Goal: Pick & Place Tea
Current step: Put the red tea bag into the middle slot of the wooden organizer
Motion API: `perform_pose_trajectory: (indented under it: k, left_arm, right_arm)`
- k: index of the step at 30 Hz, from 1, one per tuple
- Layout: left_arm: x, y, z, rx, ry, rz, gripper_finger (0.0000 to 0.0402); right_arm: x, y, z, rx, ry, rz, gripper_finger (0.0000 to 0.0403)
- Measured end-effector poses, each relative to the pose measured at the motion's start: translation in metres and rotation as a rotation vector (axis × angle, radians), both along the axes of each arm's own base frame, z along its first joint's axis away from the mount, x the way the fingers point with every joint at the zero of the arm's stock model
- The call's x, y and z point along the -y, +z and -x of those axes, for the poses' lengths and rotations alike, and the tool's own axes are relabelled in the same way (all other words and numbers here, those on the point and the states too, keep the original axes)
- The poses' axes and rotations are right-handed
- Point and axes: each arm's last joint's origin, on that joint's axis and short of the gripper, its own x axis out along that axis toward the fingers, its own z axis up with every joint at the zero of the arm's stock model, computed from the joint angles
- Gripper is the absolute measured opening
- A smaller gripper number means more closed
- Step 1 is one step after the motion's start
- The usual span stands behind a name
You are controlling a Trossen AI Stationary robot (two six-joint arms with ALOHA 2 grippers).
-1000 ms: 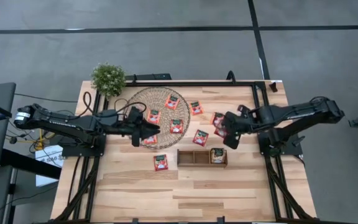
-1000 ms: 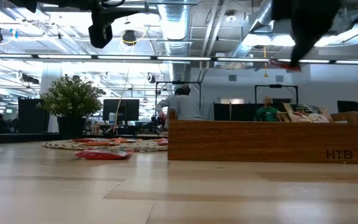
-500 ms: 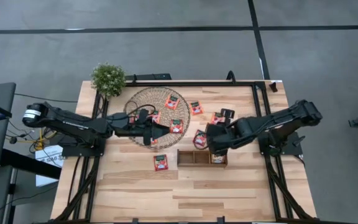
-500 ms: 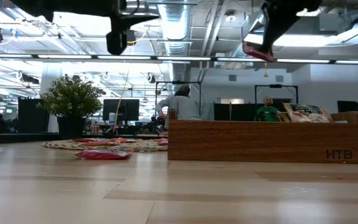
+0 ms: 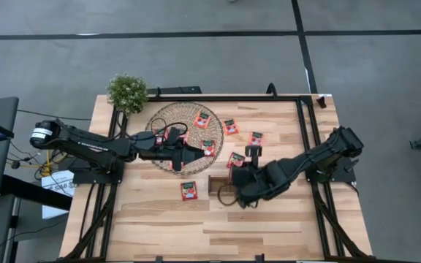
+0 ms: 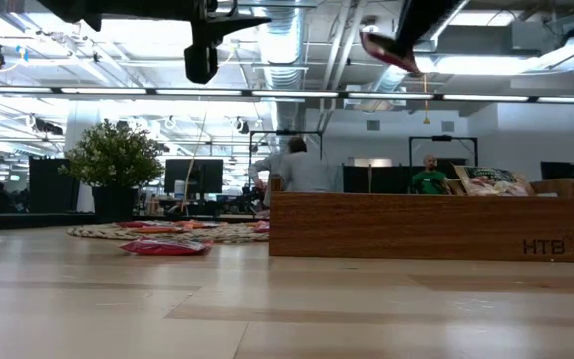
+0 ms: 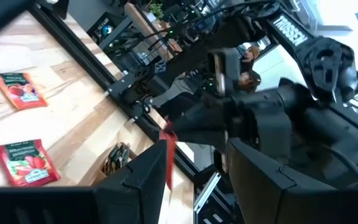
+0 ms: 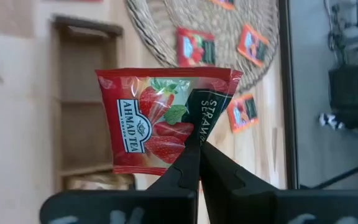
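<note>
Wooden counter point(image 5: 269, 226) carries it all. Right jaws point(image 8: 194, 146) are pinched shut on a red sachet point(image 8: 160, 118), held in the air above the tray point(image 5: 221, 184) near the counter's middle. Left jaws point(image 5: 196, 152) stand open and empty over the mat point(image 5: 168, 117), where more sachets point(image 5: 202, 120) lie.
</note>
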Motion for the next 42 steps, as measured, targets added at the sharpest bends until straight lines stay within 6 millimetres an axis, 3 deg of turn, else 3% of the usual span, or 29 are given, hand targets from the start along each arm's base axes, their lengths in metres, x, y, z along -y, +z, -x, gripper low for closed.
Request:
perform_pose_trajectory:
  k: [7,15,20,31,38,42]
  left_arm:
    - [0.002,-0.004,0.000,-0.045,-0.059,-0.008,0.0158]
    - [0.007,-0.008,0.001,-0.080,-0.259,-0.060,0.0158]
    - [0.007,-0.004,0.007,-0.084,-0.250,-0.097,0.0158]
    - [0.002,0.006,0.057,-0.303,-0.071,-0.134,0.0158]
    - [0.003,0.017,0.091,-0.327,0.002,-0.131,0.0158]
    - [0.004,0.020,0.106,-0.335,0.020,-0.140,0.0158]
  right_arm:
    - [-0.022,-0.003,-0.006,0.062,-0.069,-0.041,0.0000]
    - [-0.042,-0.049,-0.016,-0.024,-0.173,0.002,0.0000]
    - [-0.045,-0.070,-0.021,-0.054,-0.255,0.031,0.0000]
    - [-0.036,-0.088,-0.028,-0.122,-0.308,0.102,0.0000]
    - [-0.029,-0.111,-0.036,-0.203,-0.332,0.139,0.0000]
    - [-0.027,-0.113,-0.036,-0.228,-0.350,0.152,0.0000]
